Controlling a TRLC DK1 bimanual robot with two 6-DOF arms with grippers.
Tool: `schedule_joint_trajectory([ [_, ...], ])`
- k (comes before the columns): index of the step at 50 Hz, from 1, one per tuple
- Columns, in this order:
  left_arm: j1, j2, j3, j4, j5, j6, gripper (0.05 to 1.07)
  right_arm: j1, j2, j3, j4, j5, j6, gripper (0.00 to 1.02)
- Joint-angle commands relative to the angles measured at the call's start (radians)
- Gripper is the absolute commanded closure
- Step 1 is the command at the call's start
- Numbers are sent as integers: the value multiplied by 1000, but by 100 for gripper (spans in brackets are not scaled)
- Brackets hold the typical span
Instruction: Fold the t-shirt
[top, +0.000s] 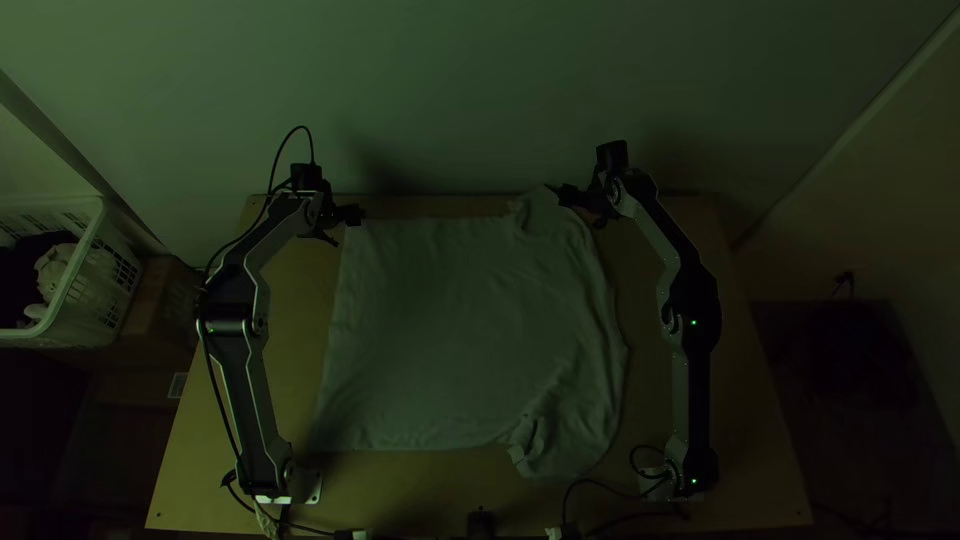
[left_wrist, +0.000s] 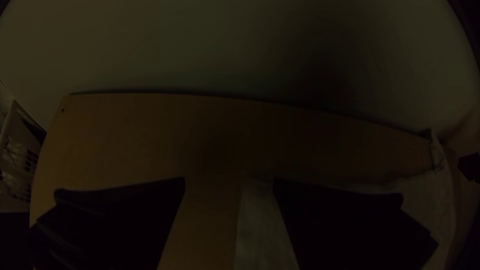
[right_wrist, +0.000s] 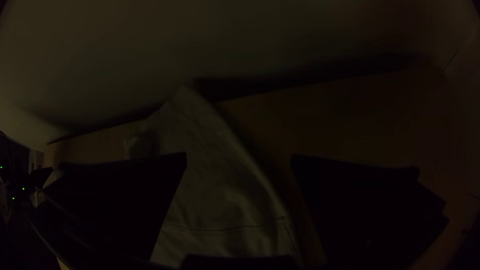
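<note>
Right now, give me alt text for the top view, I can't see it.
A pale t-shirt lies spread out on a light wooden table between two robot arms. The left arm's open hand is at its far left corner, the right arm's open hand beside its far sleeve. A white basket stands left of the table.

Top view: looks steeply down from high over near edge of table (top: 295, 320), toward 12 o'clock. Wrist views: close in, left at 11 o'clock, right at 1; both face wall (top: 460, 110). All share t-shirt (top: 460, 330); top and left wrist share basket (top: 90, 290).
</note>
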Motion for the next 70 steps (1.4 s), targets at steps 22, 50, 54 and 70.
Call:
schedule_joint_trajectory([
  [22,-34,83,53,-36,-41,42,26,3,57,65,-10,0,24,7],
  [50,-71,76,13,-13,-49,68,105,3,103,76,-14,31,22,13],
  [54,-68,68,11,-13,-49,67,105,3,109,76,-13,43,22,21],
  [70,-43,51,2,-15,-49,67,105,8,129,76,-13,60,19,83],
])
